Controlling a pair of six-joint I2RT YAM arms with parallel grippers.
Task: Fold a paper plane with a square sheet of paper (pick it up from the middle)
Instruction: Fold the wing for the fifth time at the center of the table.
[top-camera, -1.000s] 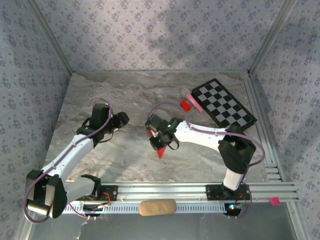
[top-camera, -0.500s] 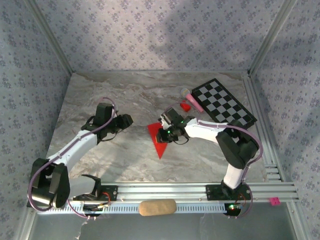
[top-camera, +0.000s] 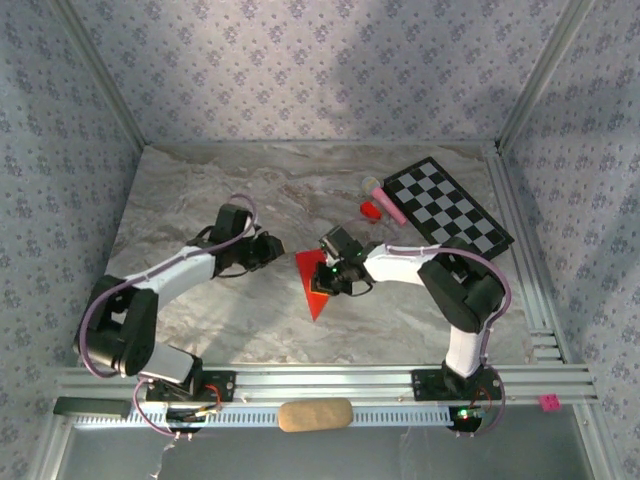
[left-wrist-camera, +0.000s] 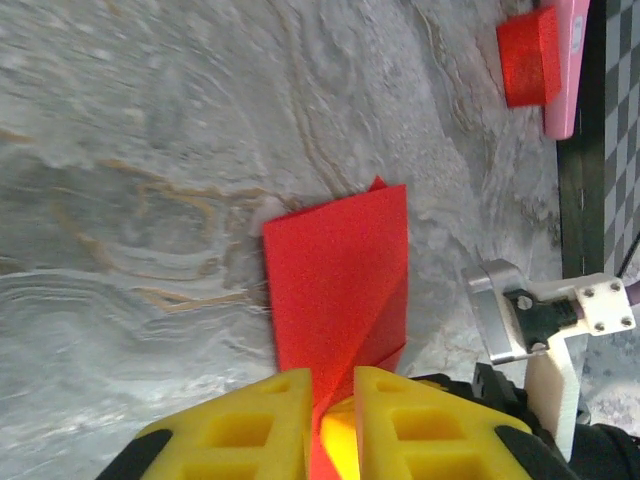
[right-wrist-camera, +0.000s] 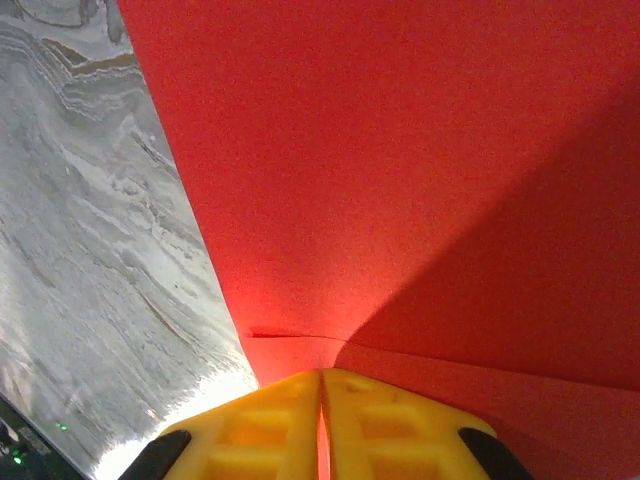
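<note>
step: mid-fold, likely | left gripper (left-wrist-camera: 333, 385) nearly closed, empty beside folded red paper (left-wrist-camera: 340, 270) | right gripper (right-wrist-camera: 322, 378) clamped tight on it | next: probably a coordinated crease without tearing

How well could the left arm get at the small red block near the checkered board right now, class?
Probably quite well: the left claw is empty and clear of the folded bright red paper sheet, which the right claw grips. The marble tabletop between paper and small red block looks bare, too.

Top external: high behind bases, tilted down over table (top-camera: 200, 190). Left wrist: close, facing 3 o'clock. Right wrist: closer, facing 9 o'clock. Shared: red paper (top-camera: 311, 287).
</note>
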